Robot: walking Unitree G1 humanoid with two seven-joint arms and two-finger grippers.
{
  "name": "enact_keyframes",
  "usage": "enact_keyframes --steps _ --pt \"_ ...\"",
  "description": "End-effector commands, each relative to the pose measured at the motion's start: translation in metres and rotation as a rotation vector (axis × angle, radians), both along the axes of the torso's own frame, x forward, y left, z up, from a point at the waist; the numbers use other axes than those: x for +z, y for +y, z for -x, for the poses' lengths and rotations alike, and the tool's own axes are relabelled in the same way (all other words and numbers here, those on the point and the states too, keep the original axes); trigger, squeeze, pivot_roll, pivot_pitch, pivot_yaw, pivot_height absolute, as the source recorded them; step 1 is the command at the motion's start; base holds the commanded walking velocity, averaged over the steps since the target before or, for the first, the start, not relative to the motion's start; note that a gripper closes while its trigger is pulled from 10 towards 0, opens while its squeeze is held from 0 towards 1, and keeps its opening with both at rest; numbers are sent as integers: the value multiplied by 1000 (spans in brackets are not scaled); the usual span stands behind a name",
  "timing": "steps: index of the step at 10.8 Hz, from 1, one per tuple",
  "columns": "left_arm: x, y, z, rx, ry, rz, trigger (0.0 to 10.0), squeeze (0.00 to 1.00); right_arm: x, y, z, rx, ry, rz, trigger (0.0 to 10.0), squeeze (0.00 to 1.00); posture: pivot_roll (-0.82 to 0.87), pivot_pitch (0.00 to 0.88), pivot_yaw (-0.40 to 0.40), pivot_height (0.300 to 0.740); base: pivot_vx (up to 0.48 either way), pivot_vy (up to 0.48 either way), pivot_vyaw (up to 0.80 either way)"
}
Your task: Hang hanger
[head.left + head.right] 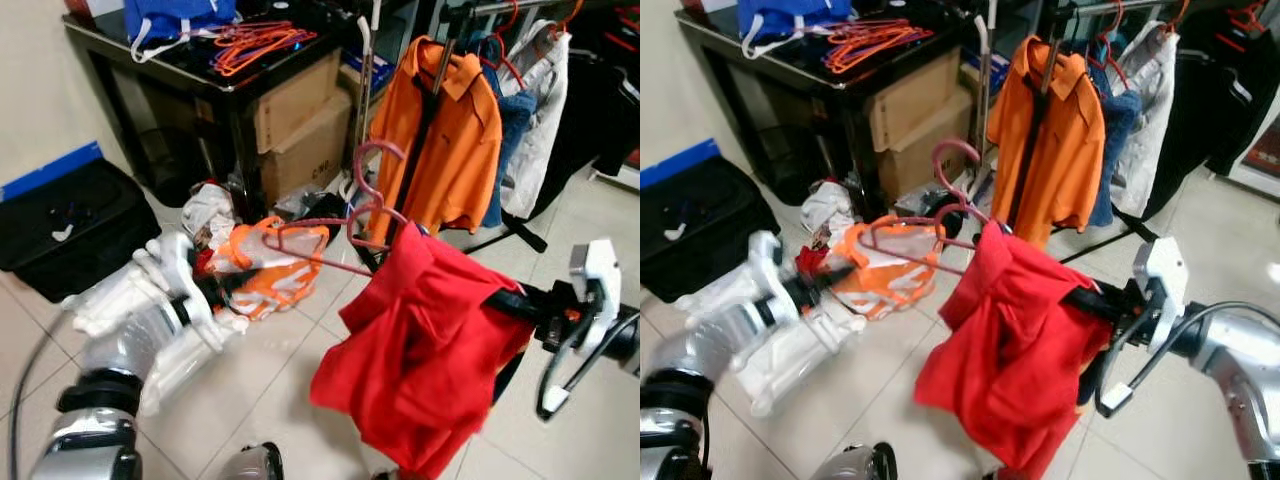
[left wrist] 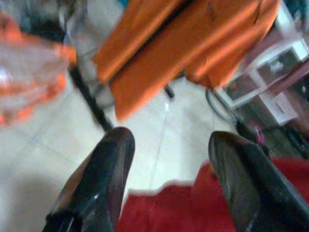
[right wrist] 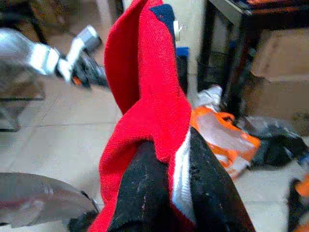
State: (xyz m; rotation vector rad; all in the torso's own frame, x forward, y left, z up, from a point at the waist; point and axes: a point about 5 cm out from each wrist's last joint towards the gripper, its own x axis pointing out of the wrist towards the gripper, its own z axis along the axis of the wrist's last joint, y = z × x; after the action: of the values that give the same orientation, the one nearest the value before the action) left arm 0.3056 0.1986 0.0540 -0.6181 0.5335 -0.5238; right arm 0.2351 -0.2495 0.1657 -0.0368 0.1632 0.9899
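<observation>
A red shirt (image 1: 420,345) hangs bunched from my right gripper (image 1: 508,300), whose black fingers (image 3: 145,193) are shut on its fabric. A pinkish-red hanger (image 1: 310,243) sticks out of the shirt's top towards the left, hook pointing up. My left gripper (image 1: 222,283) reaches in from the left, just below the red hanger's free end. Its fingers (image 2: 108,159) stand apart with nothing between them, and the red cloth lies beyond them. Behind stands the clothes rack (image 1: 445,45) with an orange polo shirt (image 1: 440,130).
A denim garment (image 1: 512,120) and a white one (image 1: 540,110) also hang on the rack. A black table (image 1: 200,70) at the back left carries orange hangers (image 1: 262,40) and a blue bag (image 1: 180,18), with cardboard boxes (image 1: 300,125) under it. An orange bag (image 1: 270,270) and clutter lie on the floor, beside a black case (image 1: 70,225).
</observation>
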Motion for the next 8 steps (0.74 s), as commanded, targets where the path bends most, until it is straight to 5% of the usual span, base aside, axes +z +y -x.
enact_keyframes --steps 1,4,5,7,8 --pt "-5 -6 2 -38 37 5 10000 0 21 6 2 56 -71 -20 0 0 -201 107 40 740 0 0 0" --pt "-7 -17 0 -80 31 -3 10000 0 47 30 10 160 -151 -86 0 0 -207 111 38 740 0 0 0" --pt "-5 -12 0 -131 -117 -190 10000 0 37 33 14 181 -115 -58 0 0 -204 111 34 740 0 0 0" --pt "-31 26 32 -501 -302 -891 10000 0 10 17 17 165 -11 36 0 0 -195 117 32 740 0 0 0" --pt "-32 40 39 -523 -299 -938 10000 0 8 12 16 157 -1 52 0 0 -189 120 30 740 0 0 0"
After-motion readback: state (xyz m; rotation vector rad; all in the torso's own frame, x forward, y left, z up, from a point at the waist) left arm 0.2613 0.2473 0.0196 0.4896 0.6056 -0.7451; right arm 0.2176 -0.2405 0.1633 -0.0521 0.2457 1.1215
